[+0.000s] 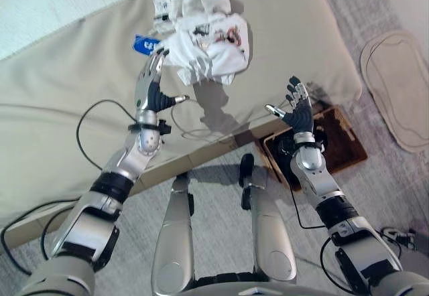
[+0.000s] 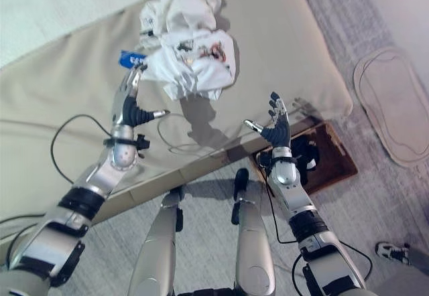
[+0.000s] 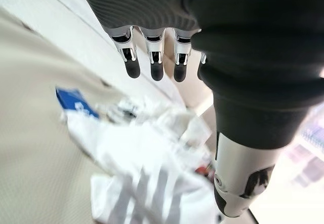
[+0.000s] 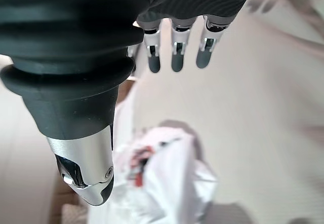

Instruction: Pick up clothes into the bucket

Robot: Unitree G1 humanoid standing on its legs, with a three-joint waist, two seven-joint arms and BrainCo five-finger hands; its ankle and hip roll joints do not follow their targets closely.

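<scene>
I see my left hand [image 1: 151,85] spread open, empty, just beside the crumpled white clothes [image 1: 201,31] at its one o'clock on the beige cushion [image 1: 60,102]. My right hand [image 1: 297,110], also open, hangs near the cushion's edge, the clothes at its eleven o'clock.

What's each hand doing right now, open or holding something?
Left hand: open, empty, beside the white clothes.
Right hand: open, empty, raised apart from them.
</scene>
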